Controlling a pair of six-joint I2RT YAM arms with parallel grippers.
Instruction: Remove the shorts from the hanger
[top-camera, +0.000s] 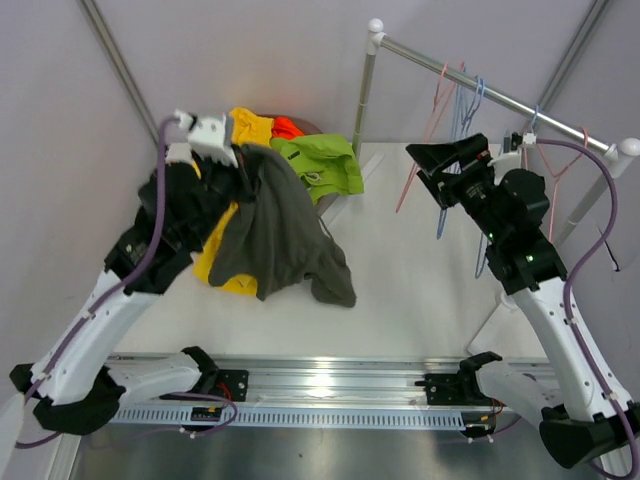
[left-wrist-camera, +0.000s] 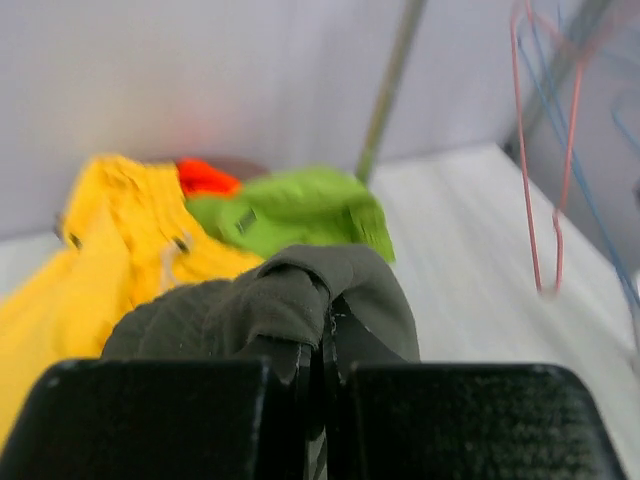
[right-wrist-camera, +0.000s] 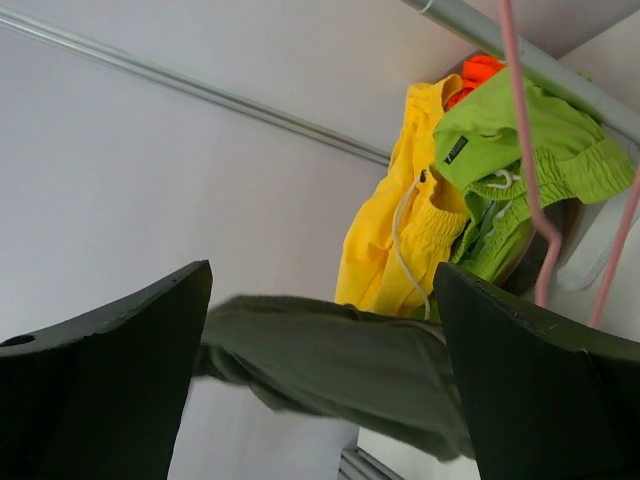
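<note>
My left gripper (top-camera: 240, 160) is shut on the dark olive-grey shorts (top-camera: 275, 230) and holds them up, so they drape down to the table. The left wrist view shows the fabric (left-wrist-camera: 270, 300) pinched between the closed fingers of that gripper (left-wrist-camera: 325, 345). Yellow shorts (top-camera: 250, 125), orange shorts (top-camera: 287, 127) and lime green shorts (top-camera: 325, 160) lie piled at the back left. The navy pair is out of view. My right gripper (top-camera: 418, 165) is open and empty beside the hangers. In the right wrist view the olive shorts (right-wrist-camera: 340, 365) show far off between its fingers (right-wrist-camera: 540, 380).
A metal rail (top-camera: 480, 88) on a post (top-camera: 362, 100) at the back right carries bare pink (top-camera: 425, 140) and blue hangers (top-camera: 470, 110). The pink hanger also shows in the left wrist view (left-wrist-camera: 545, 200) and the right wrist view (right-wrist-camera: 525, 150).
</note>
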